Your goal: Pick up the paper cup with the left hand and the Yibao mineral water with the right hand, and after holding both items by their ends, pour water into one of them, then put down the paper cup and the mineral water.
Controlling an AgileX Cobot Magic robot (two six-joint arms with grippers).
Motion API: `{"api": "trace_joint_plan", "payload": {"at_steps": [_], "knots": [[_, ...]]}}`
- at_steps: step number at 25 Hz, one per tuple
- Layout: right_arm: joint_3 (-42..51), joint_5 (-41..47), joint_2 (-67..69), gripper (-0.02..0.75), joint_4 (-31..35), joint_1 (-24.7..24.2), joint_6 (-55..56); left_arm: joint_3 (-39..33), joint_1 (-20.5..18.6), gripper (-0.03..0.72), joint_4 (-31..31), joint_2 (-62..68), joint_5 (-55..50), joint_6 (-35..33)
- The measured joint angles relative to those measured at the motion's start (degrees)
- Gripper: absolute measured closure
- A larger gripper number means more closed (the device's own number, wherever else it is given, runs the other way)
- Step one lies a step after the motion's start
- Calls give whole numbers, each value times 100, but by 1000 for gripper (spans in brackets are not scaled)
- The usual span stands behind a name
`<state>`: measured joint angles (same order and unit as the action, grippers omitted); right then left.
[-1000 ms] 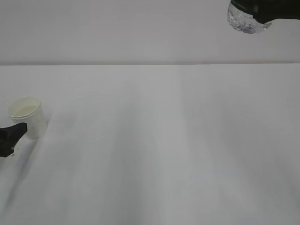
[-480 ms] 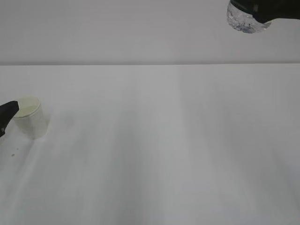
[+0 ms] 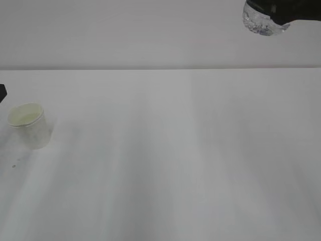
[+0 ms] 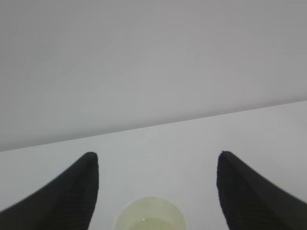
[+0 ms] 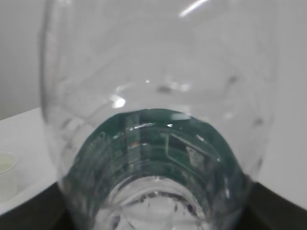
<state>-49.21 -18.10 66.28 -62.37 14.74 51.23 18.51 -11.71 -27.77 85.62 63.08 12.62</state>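
Note:
The paper cup (image 3: 28, 125) stands upright on the white table (image 3: 165, 150) at the far left, with a little water in its cream inside. In the left wrist view the paper cup (image 4: 149, 215) lies low between my left gripper's (image 4: 157, 154) wide open fingers, apart from both. Only a dark tip of that left gripper (image 3: 2, 93) shows at the exterior view's left edge, above the cup. High at the top right, my right gripper (image 3: 275, 11) is shut on the Yibao mineral water (image 3: 262, 22). The clear ribbed bottle (image 5: 153, 120) with its green label fills the right wrist view.
The paper cup (image 5: 5, 175) shows small at the left edge of the right wrist view, far below the bottle. A pale wall (image 3: 150, 30) rises behind the table's far edge. A few small drops (image 3: 14, 164) lie on the table in front of the cup.
My left gripper has drawn away from the cup, up and to the left, almost out of the exterior view. The cup stays standing. The right gripper with the bottle has not moved.

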Motion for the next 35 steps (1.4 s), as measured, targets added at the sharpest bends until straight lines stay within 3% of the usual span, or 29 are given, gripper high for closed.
{"api": "trace_joint_plan", "payload": {"at_steps": [22, 35], "knots": [[288, 90, 0, 265, -217, -32, -123, 169, 0, 148, -135, -1798, -1452, 324], [810, -132, 0, 265, 67, -832, -533, 169, 0, 151, -364, -2000, -1723, 435]]}}
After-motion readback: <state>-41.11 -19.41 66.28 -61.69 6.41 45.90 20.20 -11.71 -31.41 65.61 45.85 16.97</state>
